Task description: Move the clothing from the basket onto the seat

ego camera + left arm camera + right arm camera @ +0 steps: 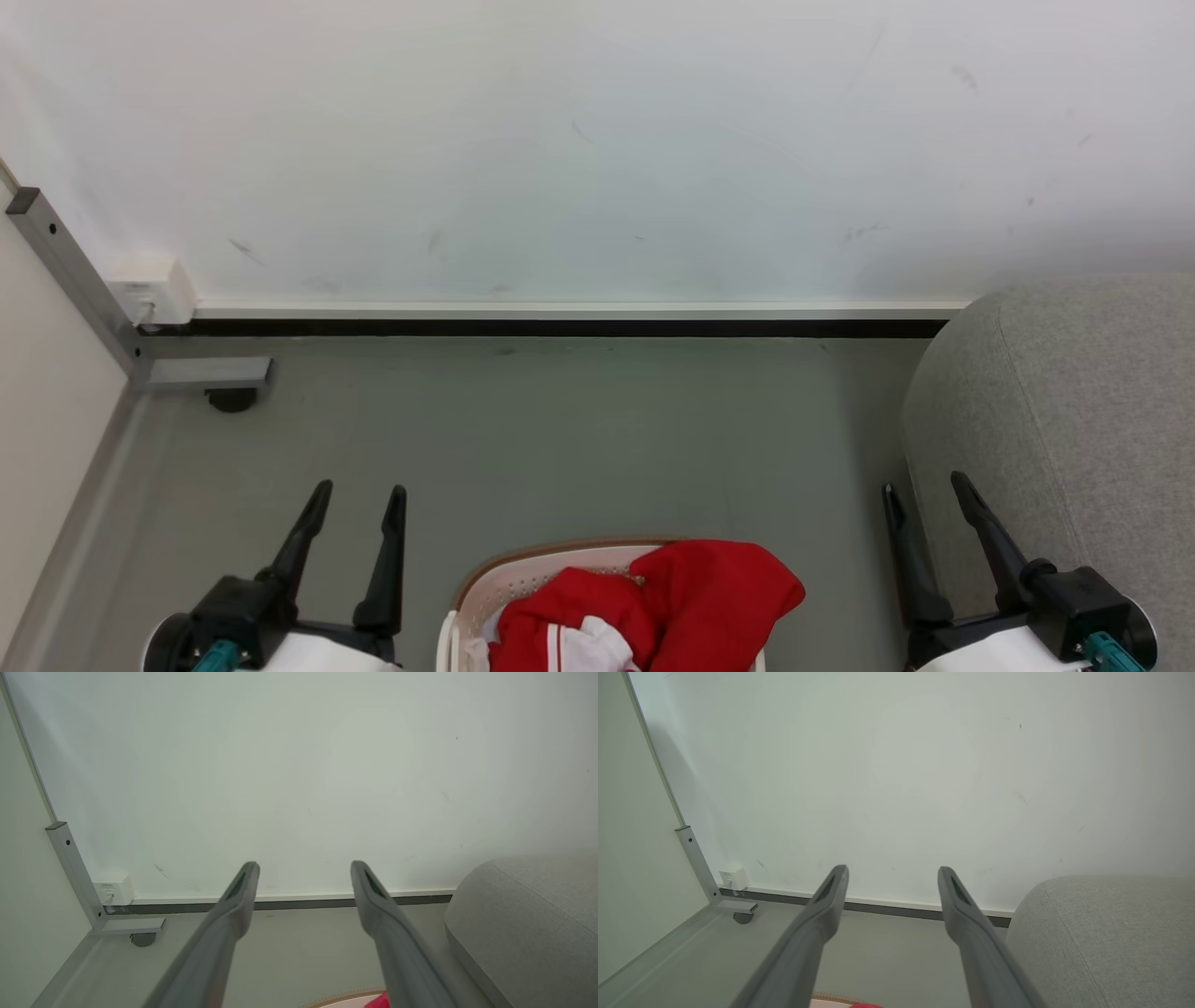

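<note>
Jaws wide apart and empty, we see the bright red striped fabric clothing (695,593) heaped in the cream perforated plastic basket (519,563), four o'clock from our left gripper (362,488), eight from our right gripper (925,483).

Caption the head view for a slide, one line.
Open left gripper and open right gripper flank the perforated laundry basket of red clothing; grey sofa stands at right.

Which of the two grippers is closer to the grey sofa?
The right gripper: it stands next to the sofa, while the left gripper is on the other side of the basket with the clothing.
</note>
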